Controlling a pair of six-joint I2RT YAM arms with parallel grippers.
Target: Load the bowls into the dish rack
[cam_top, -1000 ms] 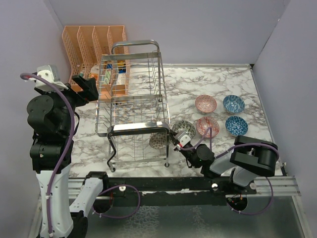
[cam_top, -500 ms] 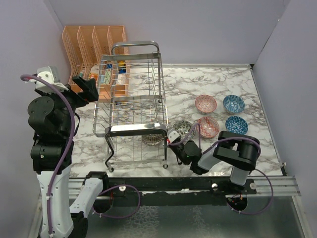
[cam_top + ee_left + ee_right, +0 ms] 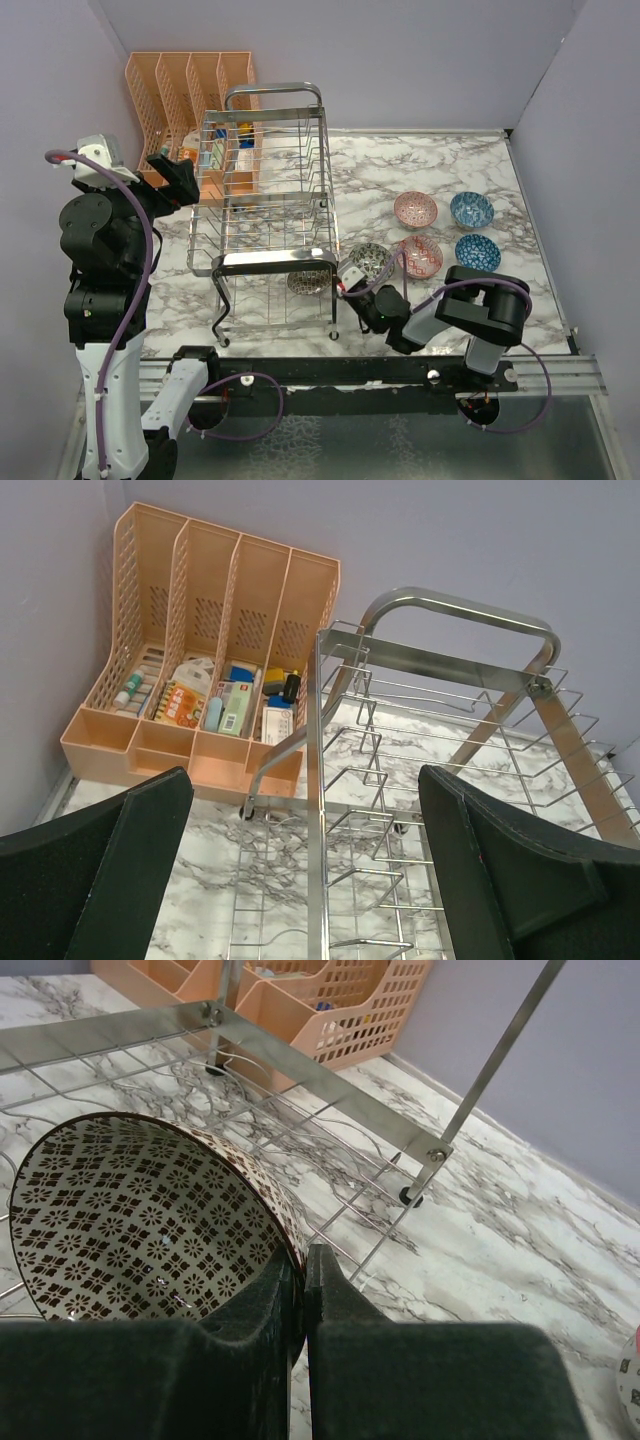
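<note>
Pinches rim of black-and-white bowl [image 3: 130, 1230] with right gripper [image 3: 303, 1260], bowl tilted on edge inside near end of rack [image 3: 275, 260]. Holds left gripper [image 3: 305, 870] spread wide, empty, just left of rack, by orange organizer [image 3: 160, 750].

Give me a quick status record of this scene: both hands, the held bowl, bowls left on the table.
right hand: shut on the rim of the brown-patterned bowl
brown-patterned bowl: tilted, over the dish rack's wire floor, near end
left hand: open, empty, by the rack's left side
bowls on table: five, right of the rack: grey bowl, far pink bowl, near pink bowl, far blue bowl, near blue bowl
</note>
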